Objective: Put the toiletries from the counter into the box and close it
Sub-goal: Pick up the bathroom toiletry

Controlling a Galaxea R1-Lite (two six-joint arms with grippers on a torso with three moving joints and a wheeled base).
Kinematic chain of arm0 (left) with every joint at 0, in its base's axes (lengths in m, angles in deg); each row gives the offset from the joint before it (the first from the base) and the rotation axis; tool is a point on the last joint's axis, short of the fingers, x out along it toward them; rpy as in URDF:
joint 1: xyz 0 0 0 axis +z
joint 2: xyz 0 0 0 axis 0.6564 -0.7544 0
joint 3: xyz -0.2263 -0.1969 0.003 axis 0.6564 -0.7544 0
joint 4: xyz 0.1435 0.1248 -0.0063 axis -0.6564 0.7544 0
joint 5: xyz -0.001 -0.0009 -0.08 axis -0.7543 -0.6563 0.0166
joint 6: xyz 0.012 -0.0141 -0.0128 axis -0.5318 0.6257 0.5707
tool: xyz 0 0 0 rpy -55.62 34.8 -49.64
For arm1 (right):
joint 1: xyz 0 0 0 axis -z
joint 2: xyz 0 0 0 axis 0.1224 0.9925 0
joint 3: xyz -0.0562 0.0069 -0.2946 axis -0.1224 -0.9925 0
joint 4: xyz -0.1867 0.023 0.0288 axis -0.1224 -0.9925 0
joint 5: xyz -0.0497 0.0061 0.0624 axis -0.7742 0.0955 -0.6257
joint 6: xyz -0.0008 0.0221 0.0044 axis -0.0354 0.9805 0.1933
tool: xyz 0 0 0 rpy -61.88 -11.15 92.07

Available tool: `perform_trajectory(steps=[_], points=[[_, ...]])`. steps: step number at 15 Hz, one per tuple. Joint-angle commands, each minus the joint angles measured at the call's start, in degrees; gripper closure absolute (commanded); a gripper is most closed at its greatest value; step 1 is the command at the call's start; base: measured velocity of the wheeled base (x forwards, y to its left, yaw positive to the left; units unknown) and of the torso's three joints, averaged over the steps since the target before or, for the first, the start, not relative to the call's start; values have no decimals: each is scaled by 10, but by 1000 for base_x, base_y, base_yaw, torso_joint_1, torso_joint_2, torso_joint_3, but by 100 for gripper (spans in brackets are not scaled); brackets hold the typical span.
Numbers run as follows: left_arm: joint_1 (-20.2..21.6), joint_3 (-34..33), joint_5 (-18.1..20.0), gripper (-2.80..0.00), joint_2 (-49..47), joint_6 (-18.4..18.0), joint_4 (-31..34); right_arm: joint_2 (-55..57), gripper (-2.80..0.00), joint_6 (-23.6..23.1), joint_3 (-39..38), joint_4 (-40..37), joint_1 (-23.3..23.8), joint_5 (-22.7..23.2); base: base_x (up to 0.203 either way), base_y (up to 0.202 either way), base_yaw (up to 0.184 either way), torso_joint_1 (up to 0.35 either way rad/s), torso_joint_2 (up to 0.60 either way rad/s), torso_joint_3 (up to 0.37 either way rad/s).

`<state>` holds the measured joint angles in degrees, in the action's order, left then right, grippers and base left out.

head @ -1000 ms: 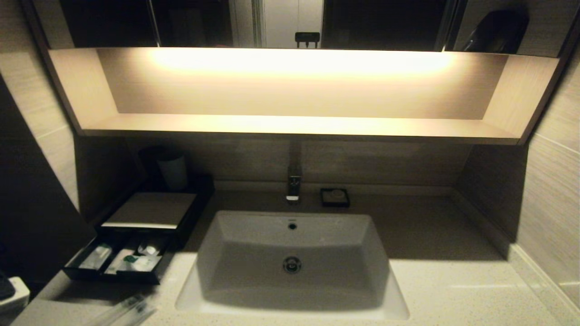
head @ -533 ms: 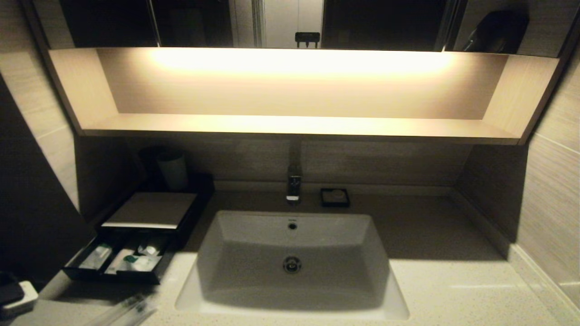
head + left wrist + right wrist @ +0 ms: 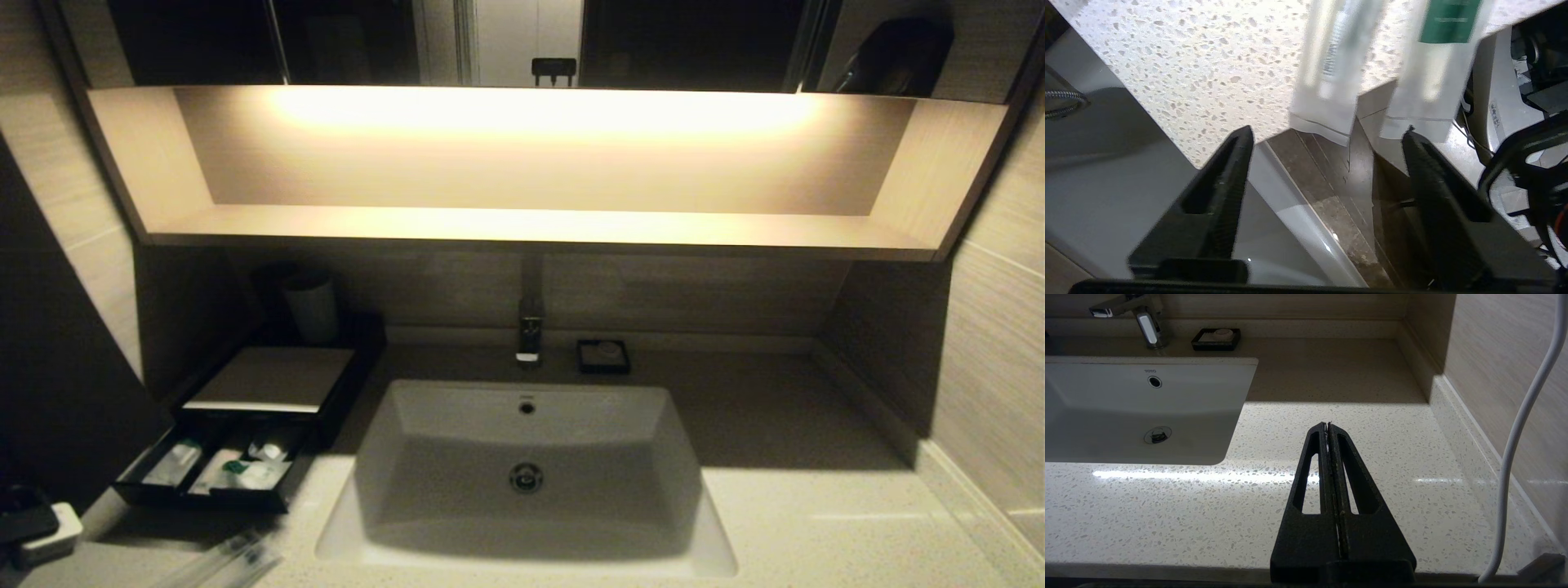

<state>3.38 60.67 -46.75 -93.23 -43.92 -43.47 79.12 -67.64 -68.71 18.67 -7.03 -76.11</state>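
Two toiletries lie on the counter (image 3: 1208, 61) with their ends hanging over its front edge: a slim toothbrush packet (image 3: 1331, 61) and a packet with a green label (image 3: 1437, 73). My left gripper (image 3: 1327, 130) is open and empty, just short of those ends and off the counter's edge. In the head view the packets (image 3: 233, 563) are a blur at the bottom left, with my left arm (image 3: 37, 527) at the far left. The black box (image 3: 269, 380) has its drawer (image 3: 155, 494) pulled out, with several packets (image 3: 245, 472) inside. My right gripper (image 3: 1328, 424) is shut and empty over the counter right of the sink.
The white sink basin (image 3: 526, 474) fills the middle, with a tap (image 3: 529, 335) and a small black dish (image 3: 603, 356) behind it. A pale cup (image 3: 310, 306) stands behind the box. A white cable (image 3: 1523, 437) hangs by the right wall.
My left arm has edged rightward into the head view at the bottom left. The box, drawer and packets have not moved.
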Motion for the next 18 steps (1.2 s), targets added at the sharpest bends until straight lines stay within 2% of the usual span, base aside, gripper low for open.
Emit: perform_trajectory(steps=[1,11,18], points=[[1,9,-2,-280,-19,-4,-1,0,0,0,0,0,0,0,0,0,0,0,0,0],[-21,38,-3,-280,-73,-3,-5,0,0,0,0,0,0,0,0,0,0,0,0,0],[-41,35,-3,-280,-82,1,-8,0,0,0,0,0,0,0,0,0,0,0,0,0]])
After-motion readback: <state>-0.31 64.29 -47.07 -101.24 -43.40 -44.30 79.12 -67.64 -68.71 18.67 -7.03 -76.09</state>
